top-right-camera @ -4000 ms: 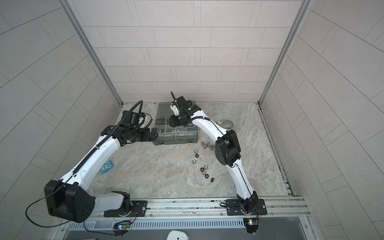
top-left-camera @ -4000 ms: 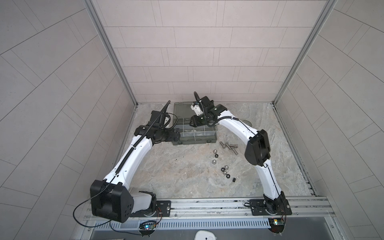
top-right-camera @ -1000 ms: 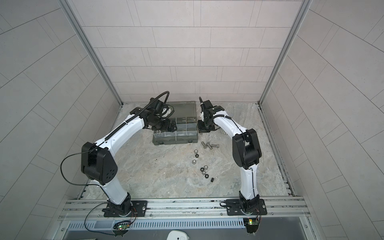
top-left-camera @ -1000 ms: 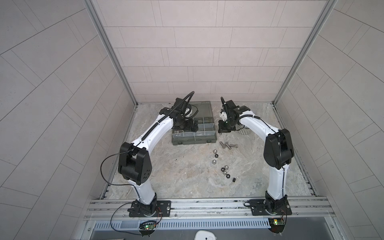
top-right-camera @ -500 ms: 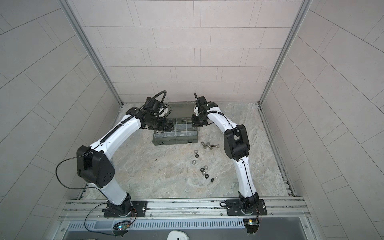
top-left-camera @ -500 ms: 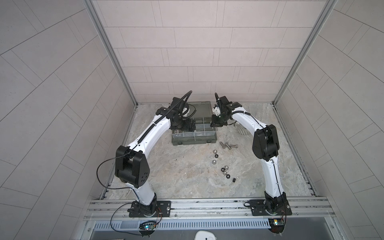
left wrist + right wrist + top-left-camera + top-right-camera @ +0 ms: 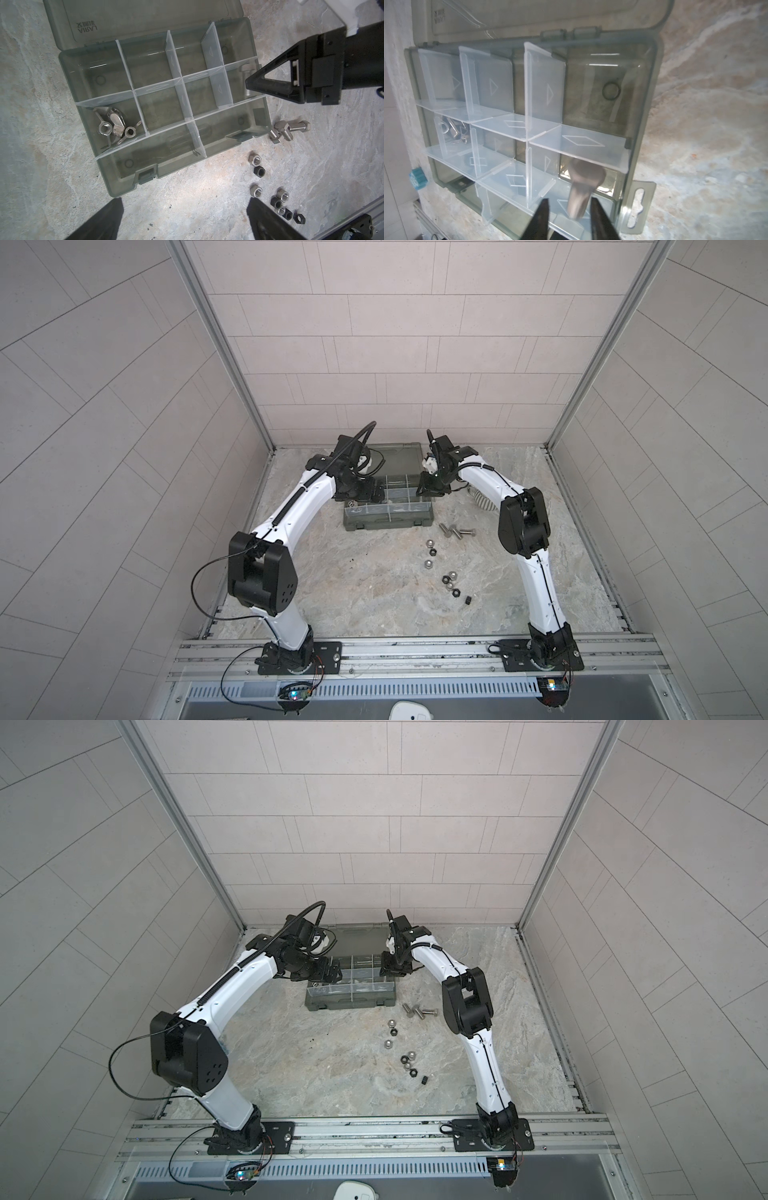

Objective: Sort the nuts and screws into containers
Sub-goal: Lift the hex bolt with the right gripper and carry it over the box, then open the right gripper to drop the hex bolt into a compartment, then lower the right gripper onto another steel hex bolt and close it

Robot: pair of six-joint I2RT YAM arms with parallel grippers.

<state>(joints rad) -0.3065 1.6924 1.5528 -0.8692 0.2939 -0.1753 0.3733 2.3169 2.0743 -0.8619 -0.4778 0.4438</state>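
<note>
The grey-green organizer case (image 7: 386, 526) (image 7: 351, 1003) lies open at the back of the table, its containers split by clear dividers. My right gripper (image 7: 569, 200) (image 7: 430, 489) hangs over the case's right end, jaws parted. A blurred screw (image 7: 581, 187) is loose between the fingers, over the right-end compartment of the middle row; its head shows there as the screw (image 7: 246, 71). Three more screws (image 7: 455, 532) (image 7: 284, 129) lie right of the case. Loose nuts (image 7: 451, 583) (image 7: 279, 199) are scattered in front. Wing nuts (image 7: 113, 124) fill one left compartment. My left gripper (image 7: 185, 200) (image 7: 361, 493) hovers open and empty over the case's left end.
A striped mug (image 7: 482, 502) lies on its side behind my right forearm. A small blue block (image 7: 417, 178) sits on the table to the left of the case. The case lid (image 7: 145, 14) lies flat toward the back wall. Tiled walls close in on three sides.
My right gripper has swung in from the right to above the case's right end and its jaws have parted, letting the screw go. The left arm has shifted only slightly.
</note>
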